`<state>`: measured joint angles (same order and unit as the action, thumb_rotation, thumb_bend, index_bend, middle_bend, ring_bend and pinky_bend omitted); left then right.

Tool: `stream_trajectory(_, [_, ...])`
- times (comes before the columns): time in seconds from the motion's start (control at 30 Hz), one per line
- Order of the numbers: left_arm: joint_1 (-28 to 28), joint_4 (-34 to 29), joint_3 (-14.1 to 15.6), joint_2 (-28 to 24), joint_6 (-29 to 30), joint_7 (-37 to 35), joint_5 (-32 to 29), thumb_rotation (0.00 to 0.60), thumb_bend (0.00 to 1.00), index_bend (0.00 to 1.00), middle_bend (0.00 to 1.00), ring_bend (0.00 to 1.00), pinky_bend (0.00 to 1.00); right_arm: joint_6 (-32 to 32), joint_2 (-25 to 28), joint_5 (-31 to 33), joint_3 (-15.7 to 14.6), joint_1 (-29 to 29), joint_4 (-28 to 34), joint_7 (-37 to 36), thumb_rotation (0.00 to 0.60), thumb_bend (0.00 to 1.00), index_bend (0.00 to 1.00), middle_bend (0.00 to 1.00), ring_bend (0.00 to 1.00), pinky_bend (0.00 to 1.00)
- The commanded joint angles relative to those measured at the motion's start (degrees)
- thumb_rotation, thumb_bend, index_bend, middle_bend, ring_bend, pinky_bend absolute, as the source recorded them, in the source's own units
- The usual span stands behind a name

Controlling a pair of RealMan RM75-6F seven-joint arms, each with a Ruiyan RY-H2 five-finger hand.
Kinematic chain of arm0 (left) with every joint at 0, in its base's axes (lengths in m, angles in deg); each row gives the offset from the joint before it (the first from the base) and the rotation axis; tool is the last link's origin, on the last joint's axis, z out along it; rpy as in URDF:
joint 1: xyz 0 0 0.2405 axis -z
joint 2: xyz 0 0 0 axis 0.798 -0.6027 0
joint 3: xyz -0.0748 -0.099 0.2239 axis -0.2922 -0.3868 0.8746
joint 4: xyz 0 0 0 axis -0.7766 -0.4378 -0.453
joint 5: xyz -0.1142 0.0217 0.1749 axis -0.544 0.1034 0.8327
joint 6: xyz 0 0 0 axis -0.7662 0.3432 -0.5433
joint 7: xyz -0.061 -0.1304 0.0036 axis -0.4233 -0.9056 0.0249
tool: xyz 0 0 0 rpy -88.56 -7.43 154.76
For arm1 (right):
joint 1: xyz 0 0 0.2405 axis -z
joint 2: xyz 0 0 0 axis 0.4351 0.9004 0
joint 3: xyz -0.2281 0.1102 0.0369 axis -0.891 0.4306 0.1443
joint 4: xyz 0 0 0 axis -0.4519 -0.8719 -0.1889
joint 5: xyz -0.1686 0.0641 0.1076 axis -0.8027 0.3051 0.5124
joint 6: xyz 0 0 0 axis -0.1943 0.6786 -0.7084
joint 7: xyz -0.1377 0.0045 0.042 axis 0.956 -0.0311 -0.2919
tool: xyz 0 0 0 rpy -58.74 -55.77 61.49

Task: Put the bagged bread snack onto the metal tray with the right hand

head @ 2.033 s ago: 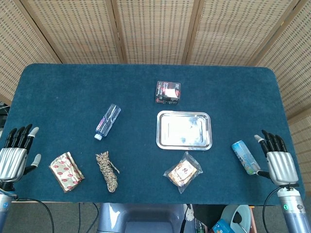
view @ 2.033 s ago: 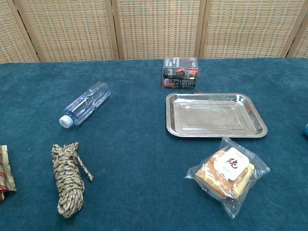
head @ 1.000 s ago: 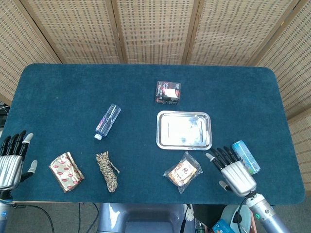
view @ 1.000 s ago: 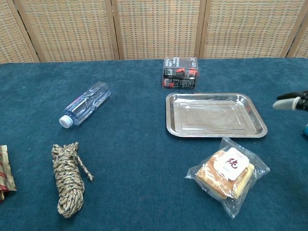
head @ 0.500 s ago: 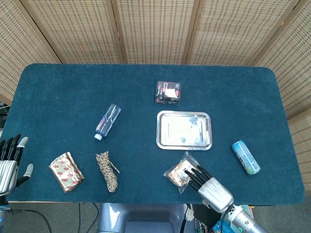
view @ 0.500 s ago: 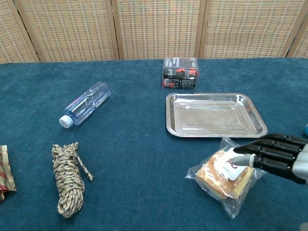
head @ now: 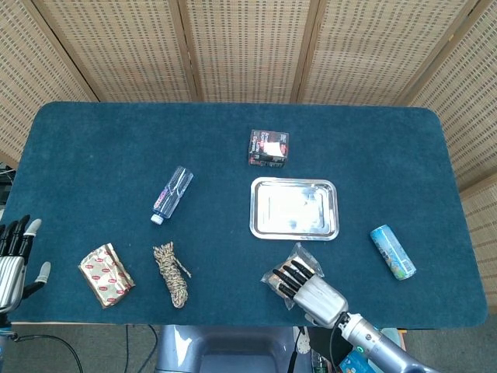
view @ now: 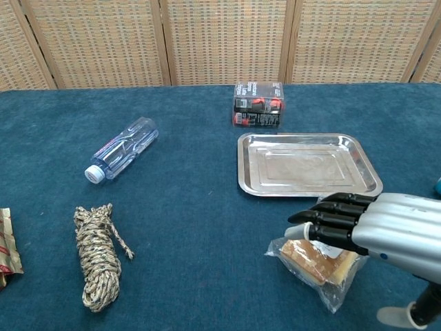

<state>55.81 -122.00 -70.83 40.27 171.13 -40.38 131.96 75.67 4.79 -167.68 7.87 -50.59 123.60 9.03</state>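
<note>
The bagged bread snack (head: 301,255) lies near the table's front edge, just in front of the metal tray (head: 293,208). My right hand (head: 312,293) reaches over it from the right front, its fingers stretched out flat and covering most of the bag. In the chest view this right hand (view: 365,226) hovers low above the bag (view: 313,259), and whether they touch cannot be told. The tray (view: 306,165) holds nothing. My left hand (head: 12,256) stays at the table's far left front corner with its fingers spread.
A black box (head: 269,148) stands behind the tray. A water bottle (head: 172,194) lies left of the tray, with a coiled rope (head: 171,273) and a red-gold packet (head: 106,274) in front of it. A blue can (head: 392,252) lies at the right.
My right hand has swept leftward from beside the blue can to over the bread bag, now covering it further. The left hand has slid slightly toward the table's edge.
</note>
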Motion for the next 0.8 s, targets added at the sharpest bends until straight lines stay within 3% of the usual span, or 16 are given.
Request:
stream_trajectory(0.03, [-0.41,0.39,-0.01,-0.03,0.51,-0.65,0.04,0.593,0.41,0.0,0.0,0.0,0.0,-2.73,-0.73,1.97,0.58,-1.49,0.48,1.8,0.6,0.22,0.01,0.0,0.0,0.0])
stream_trajectory(0.4, [-1.08,2.18,-0.2,0.1,0.77,-3.41,-0.2,0.592,0.41,0.0,0.0,0.0,0.0,-8.41,-2.54,7.5,1.84,-4.73,0.48,5.87,0.6,0.22,0.01,0.0,0.0,0.0])
stream_trajectory(0.57, [-1.04,3.53,-0.46,0.34,0.05,-5.04,-0.77,0.593,0.41,0.0,0.0,0.0,0.0,-14.47,-2.64,14.15,4.08,-8.6,-0.23,7.7,0.6,0.22,0.01,0.0,0.0,0.0])
stream_trajectory(0.8, [-0.55,4.48,-1.16,0.31,-1.52,-6.39,-1.95,0.591,0.41,0.0,0.0,0.0,0.0,-17.12,-2.93,19.74,5.14,-11.99,-1.24,8.36,0.6,0.23,0.01,0.0,0.0,0.0])
